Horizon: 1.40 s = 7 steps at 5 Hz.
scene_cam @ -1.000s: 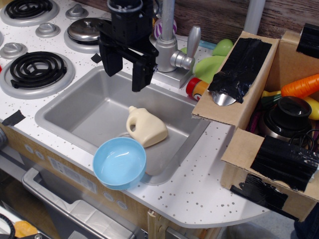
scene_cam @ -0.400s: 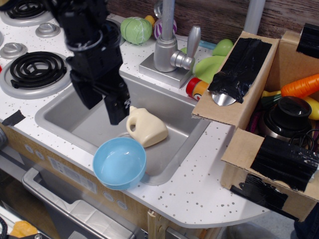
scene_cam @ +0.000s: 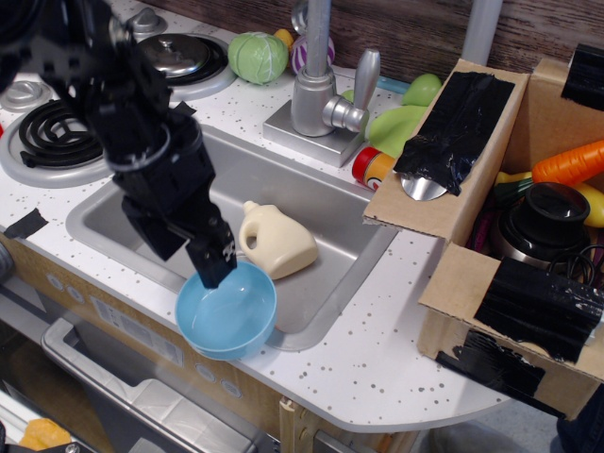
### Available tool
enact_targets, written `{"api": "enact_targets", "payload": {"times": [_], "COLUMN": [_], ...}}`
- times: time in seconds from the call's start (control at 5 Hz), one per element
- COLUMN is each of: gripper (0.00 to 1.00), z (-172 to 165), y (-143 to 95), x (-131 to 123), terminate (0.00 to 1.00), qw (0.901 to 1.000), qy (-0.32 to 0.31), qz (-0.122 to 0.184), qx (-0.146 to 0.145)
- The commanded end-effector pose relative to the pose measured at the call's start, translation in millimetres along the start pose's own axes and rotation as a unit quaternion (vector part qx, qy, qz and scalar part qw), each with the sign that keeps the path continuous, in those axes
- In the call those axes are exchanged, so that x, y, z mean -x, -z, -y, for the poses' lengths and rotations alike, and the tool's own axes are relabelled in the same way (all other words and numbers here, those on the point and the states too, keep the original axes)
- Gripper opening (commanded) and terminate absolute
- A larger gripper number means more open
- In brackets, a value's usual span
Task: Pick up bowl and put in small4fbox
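Lower and further left than a moment ago, my gripper (scene_cam: 193, 255) now reaches the light blue bowl (scene_cam: 227, 311), jaws spread wide, one finger dipping inside its rim. It sits on the sink's (scene_cam: 123, 203) front edge, beside the cream jug (scene_cam: 276, 242), well apart from the taped small4fbox (scene_cam: 500, 217).

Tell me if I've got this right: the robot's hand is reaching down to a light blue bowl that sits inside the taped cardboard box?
Not quite. The hand does reach the bowl, but the observation.image view shows the bowl at the sink's front edge, not inside the cardboard box.
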<state>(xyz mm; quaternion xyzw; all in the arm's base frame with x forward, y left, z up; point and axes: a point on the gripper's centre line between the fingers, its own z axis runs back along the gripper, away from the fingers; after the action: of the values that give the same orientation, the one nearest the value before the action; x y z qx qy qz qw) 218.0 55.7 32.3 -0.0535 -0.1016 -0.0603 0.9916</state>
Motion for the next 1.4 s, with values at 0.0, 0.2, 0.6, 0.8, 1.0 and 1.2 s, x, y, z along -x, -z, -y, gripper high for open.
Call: {"api": "enact_targets", "payload": {"times": [0.0, 0.2, 0.6, 0.8, 1.0, 1.2], "gripper": [1.0, 0.0, 0.0, 0.0, 0.0, 0.0], "z": [-5.7, -3.6, -3.9, -6.7, 3.2, 17.6], "y": [16.7, 27.6, 24.6, -4.8, -42.1, -81.7], "x": [-0.6, 0.2, -4.8, -13.8, -15.9, -28.5], "terminate": [0.0, 0.0, 0.0, 0.0, 0.0, 0.0], "qw": [0.9997, 0.9994, 0.9993, 0.9985, 0.9934, 0.9856], "qy": [0.008, -0.004, -0.022, -0.054, -0.112, -0.165], "qz": [0.024, 0.033, 0.029, -0.007, -0.025, -0.033], "qx": [-0.005, -0.009, -0.011, -0.002, -0.005, -0.014]}}
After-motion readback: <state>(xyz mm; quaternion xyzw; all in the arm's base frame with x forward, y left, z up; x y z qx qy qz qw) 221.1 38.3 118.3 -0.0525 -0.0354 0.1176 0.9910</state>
